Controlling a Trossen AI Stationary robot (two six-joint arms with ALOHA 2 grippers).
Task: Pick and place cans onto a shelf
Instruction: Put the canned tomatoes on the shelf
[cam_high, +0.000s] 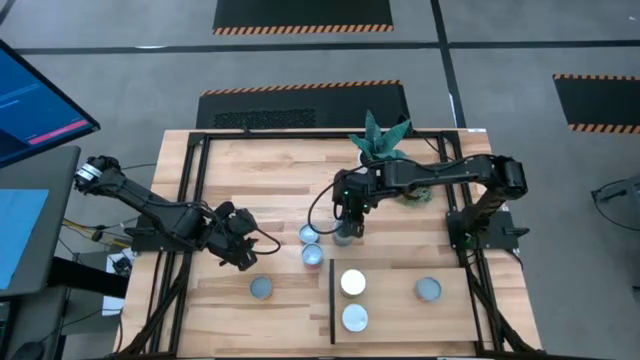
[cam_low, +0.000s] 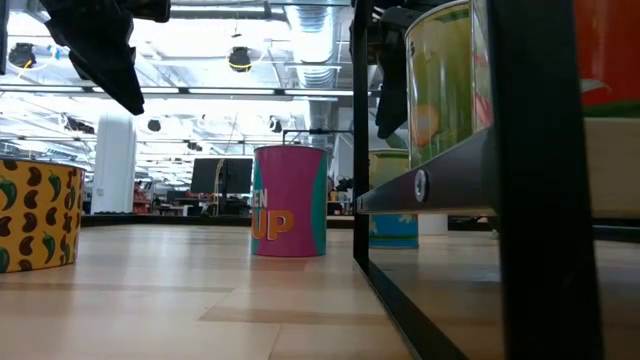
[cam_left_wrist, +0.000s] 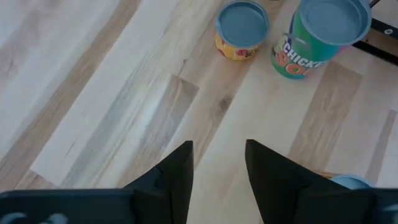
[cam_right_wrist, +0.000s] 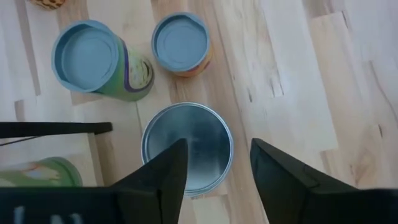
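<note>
Right pincer (cam_high: 344, 226) hangs over the middle of the surface (cam_high: 250, 170), its fingers (cam_right_wrist: 165, 174) spread apart above a silver-topped can (cam_right_wrist: 187, 147) without touching it; in the high view that can (cam_high: 343, 238) sits just below the pincer's tip. Beside it stand two blue-lidded cans: a short one with a yellowish label (cam_right_wrist: 180, 43) and a taller green one (cam_right_wrist: 96, 59), seen from above at (cam_high: 309, 234) and (cam_high: 312, 255). Left pincer (cam_high: 240, 250) hovers over the left part of the surface, released and empty, fingers (cam_left_wrist: 174, 171) parted over bare wood. Another blue-topped can (cam_high: 261, 289) rests near the front edge, close to that pincer. On the shelf (cam_high: 400, 310), the smooth panel at the front right with a black strip on its left edge, stand three cans: a white-topped one (cam_high: 352, 283), a pale one (cam_high: 354, 318) just in front of it, and a bluish one (cam_high: 428, 290) well apart to the right. A green plant (cam_high: 383, 138) stands at the back.
</note>
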